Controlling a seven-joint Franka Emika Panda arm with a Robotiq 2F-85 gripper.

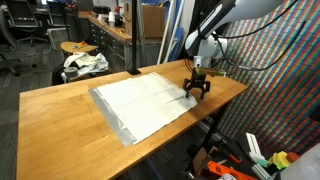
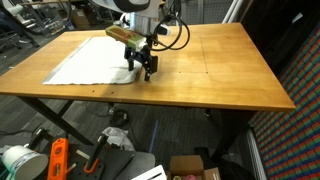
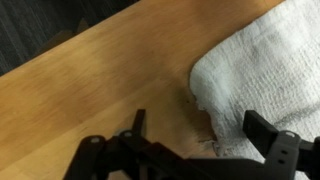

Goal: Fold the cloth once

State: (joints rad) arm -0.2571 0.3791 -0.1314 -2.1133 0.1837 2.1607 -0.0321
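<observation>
One cloth (image 1: 145, 100) is lying flat on the table (image 1: 50, 125), with no fold clearly showing. The gripper (image 1: 196, 92) is sitting low over its corner, jaws spread, holding nothing. Judging: the corner pick is getting underway, and the next move is calling for a pinch, lift and carry across.

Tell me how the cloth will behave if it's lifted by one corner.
Likely floppy: the cloth lies thin and flat on the table. Probably light, and its coarse weave in the wrist view should grip rather than slip.
</observation>
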